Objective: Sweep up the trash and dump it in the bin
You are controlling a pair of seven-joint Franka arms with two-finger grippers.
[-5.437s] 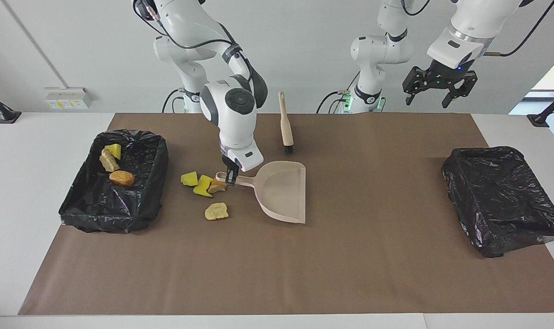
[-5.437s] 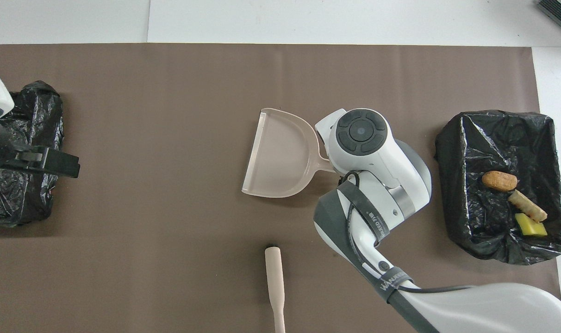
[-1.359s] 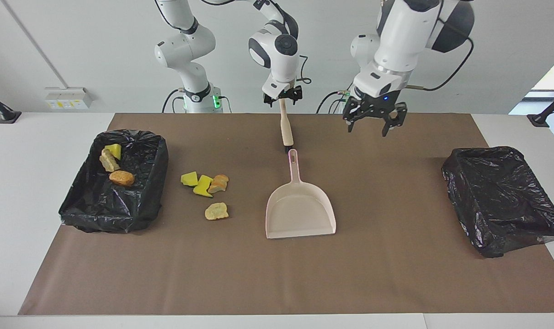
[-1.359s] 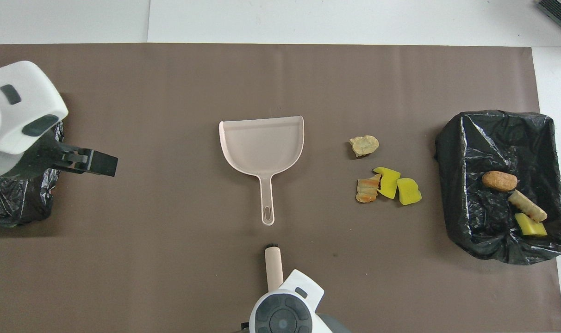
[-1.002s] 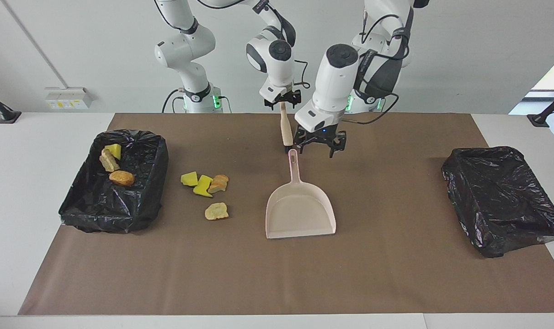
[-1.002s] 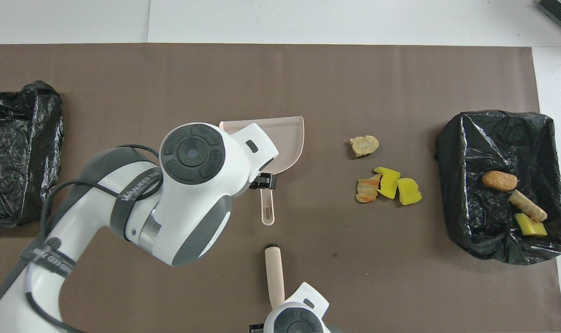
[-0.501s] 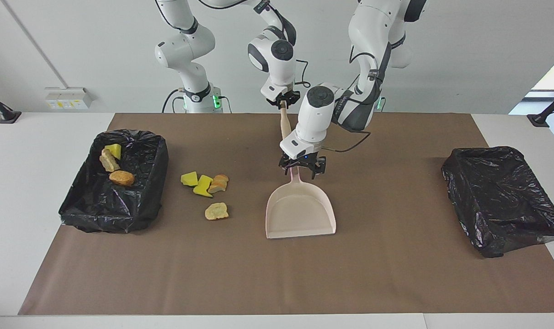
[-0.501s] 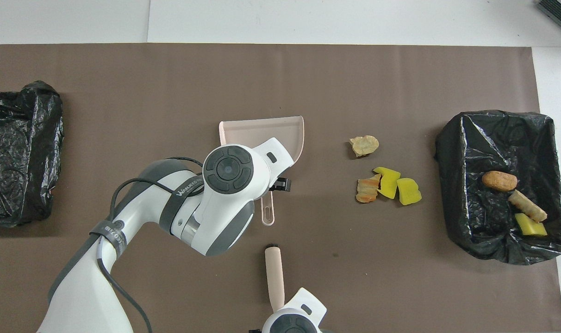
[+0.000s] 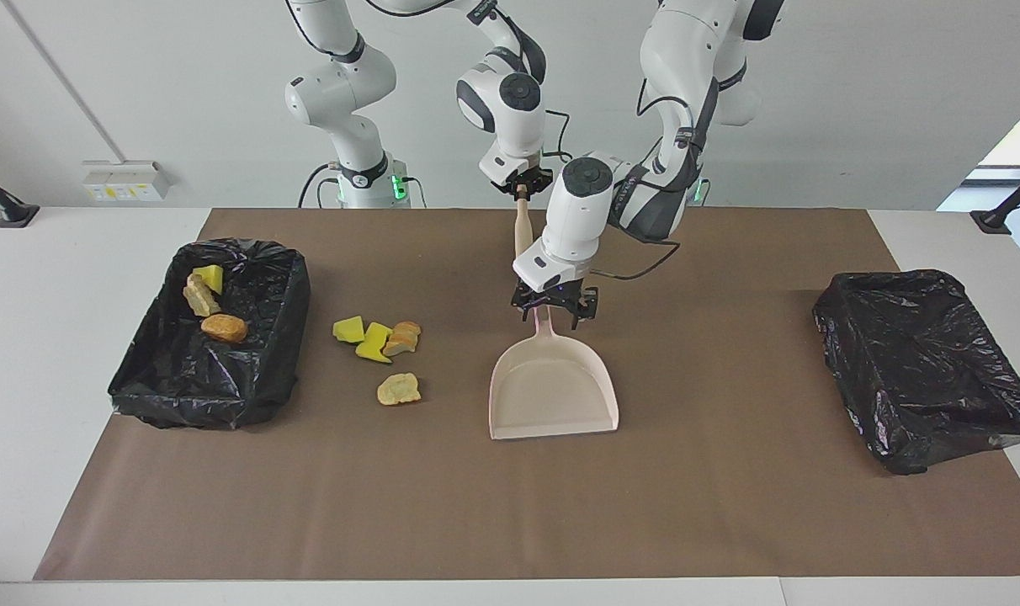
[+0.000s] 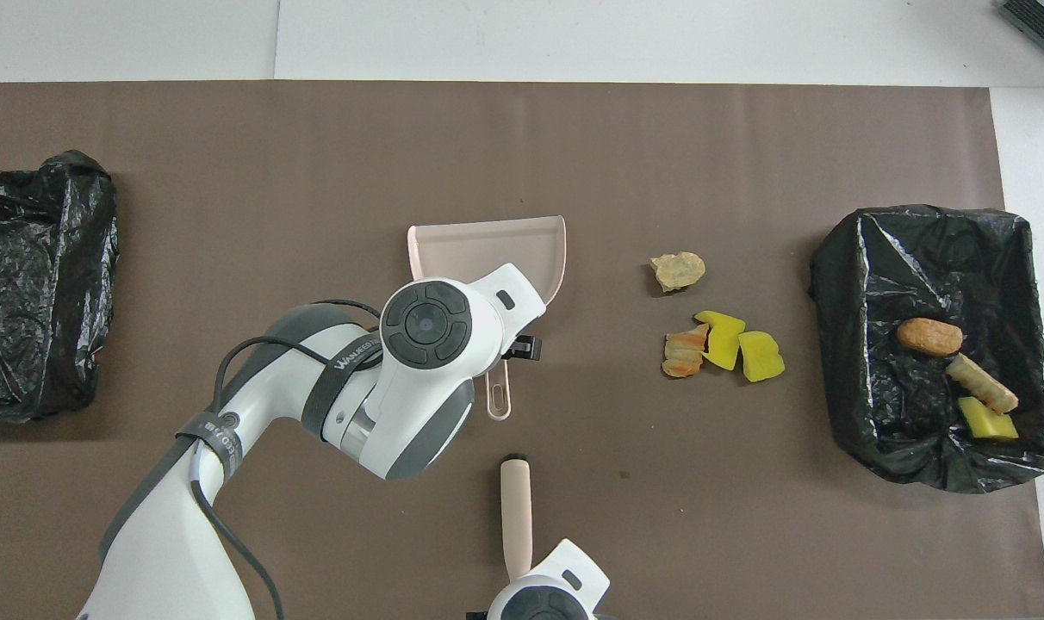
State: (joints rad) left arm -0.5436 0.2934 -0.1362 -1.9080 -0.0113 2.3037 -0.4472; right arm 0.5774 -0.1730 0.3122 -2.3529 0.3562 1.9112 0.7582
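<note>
Several loose trash pieces lie on the brown mat between the dustpan and the bin at the right arm's end: two yellow chunks [image 9: 348, 329] [image 9: 374, 341], a tan lump [image 9: 402, 337] touching them, and another tan lump [image 9: 398, 389] farther from the robots. Three more pieces [image 9: 224, 327] lie in that black-lined bin [image 9: 257, 404]. The beige dustpan [image 9: 552, 387] lies flat, handle toward the robots. My left gripper [image 9: 552, 313] is low over its handle, fingers open on either side. My right gripper [image 9: 523, 187] is shut on the top of the brush [image 9: 521, 231], near the robots.
A second black-lined bin [image 9: 922, 353] stands at the left arm's end of the table and holds nothing that I can see. The brown mat [image 9: 729, 505] covers most of the white table. In the overhead view my left arm's wrist [image 10: 427, 323] covers part of the dustpan [image 10: 487, 250].
The right gripper left the dustpan turned with its handle toward the robots, went to the brush and closed on it. The left arm swung over and came down onto the dustpan handle.
</note>
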